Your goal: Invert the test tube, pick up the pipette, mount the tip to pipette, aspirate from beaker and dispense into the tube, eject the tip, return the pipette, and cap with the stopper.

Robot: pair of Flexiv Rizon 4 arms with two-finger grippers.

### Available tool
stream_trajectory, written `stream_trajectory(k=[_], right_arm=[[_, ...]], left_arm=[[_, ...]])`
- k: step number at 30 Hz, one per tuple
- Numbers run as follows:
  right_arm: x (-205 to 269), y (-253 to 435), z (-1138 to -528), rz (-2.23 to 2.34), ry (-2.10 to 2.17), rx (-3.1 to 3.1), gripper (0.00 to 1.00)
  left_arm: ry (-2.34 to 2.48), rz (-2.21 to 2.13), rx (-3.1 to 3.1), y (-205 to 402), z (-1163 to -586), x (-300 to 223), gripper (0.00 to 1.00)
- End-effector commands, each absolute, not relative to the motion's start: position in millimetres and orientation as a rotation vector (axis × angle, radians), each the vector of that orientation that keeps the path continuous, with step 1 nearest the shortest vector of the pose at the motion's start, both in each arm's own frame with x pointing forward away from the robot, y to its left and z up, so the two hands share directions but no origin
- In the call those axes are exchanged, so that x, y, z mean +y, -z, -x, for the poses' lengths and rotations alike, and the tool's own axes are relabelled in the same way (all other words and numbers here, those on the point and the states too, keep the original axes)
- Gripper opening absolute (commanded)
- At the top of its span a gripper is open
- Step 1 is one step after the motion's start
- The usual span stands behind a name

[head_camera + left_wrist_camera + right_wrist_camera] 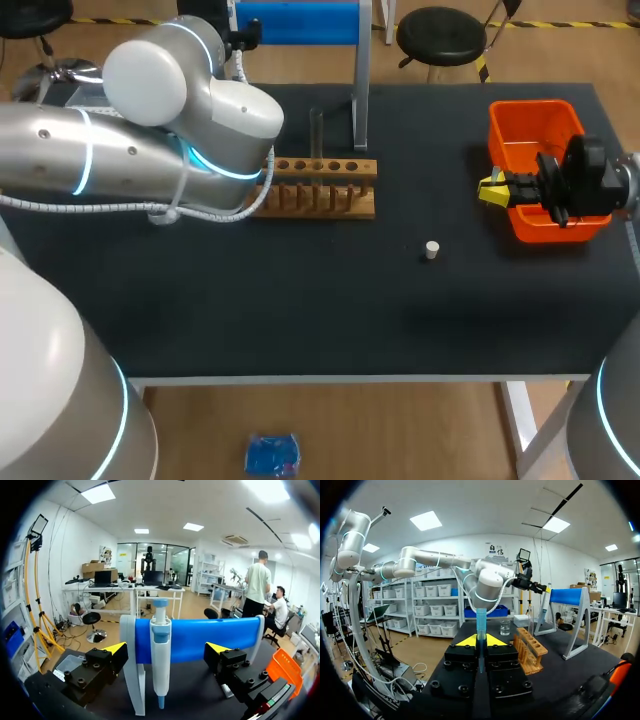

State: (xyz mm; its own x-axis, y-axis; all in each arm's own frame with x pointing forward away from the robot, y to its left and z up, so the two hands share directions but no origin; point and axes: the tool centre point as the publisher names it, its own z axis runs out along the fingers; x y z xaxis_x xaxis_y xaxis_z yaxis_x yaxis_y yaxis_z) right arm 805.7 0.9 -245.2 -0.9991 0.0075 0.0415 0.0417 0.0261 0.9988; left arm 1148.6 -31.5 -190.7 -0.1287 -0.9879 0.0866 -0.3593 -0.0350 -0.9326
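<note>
L gripper (166, 649) is gaping wide, holding nothing, its black blocky fingers w/ yellow wedge tips sitting either side of the pipette (160, 650). The pipette is hanging just ahead of and between those fingers, touching neither. It is a smooth white plastic barrel w/ a blue plunger cap and a blue nose. Its long axis is running vertical, nose pointing down. It is hooking over the glossy blue bar of the white-legged pipette stand (200, 637).

R gripper (480, 640) is pinching tight on a pipette tip (481, 620). The tip is a clear bluish plastic cone lining up crosswise to the fingers, its wide end sticking up above the yellow tips.

Ahead of the R gripper a small clear glass beaker (505, 626) is standing upright. Nearer, off to one side, a slotted wooden rack (530, 652) is resting on the matte black table (300, 300). In the head view a thin glass test tube (317, 130) is standing vertical in the rack. A stubby white cylindrical stopper (432, 250) is lying alone near the R gripper. An orange plastic bin (545, 130) is sitting directly beneath that gripper's wrist.
</note>
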Motion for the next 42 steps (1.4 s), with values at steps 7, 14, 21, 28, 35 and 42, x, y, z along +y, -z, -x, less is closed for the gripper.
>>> stream_trajectory(k=[7, 14, 21, 28, 35, 42], right_arm=[[0.3, 245.1, -805.2, 0.052, 2.174, -2.233, 0.0], [0.3, 245.1, -805.2, 0.052, 2.174, -2.233, 0.0], [0.3, 245.1, -805.2, 0.052, 2.174, -2.233, 0.0], [0.3, 245.1, -805.2, 0.052, 2.174, -2.233, 0.0], [0.3, 245.1, -805.2, 0.052, 2.174, -2.233, 0.0], [0.3, 245.1, -805.2, 0.052, 2.174, -2.233, 0.0]], left_arm=[[1.192, 1.441, 1.554, 197.2, -1163.8, -34.6, 1.0], [1.182, 1.42, 1.563, 195.2, -1168.6, -35.5, 1.0], [1.164, 1.398, 1.575, 193.3, -1170.2, -35.8, 1.0], [1.145, 1.387, 1.589, 193.5, -1170.9, -36.9, 1.0], [1.148, 1.385, 1.585, 193.4, -1172.7, -36.3, 1.0], [1.147, 1.39, 1.58, 193.4, -1173.3, -35.8, 1.0]])
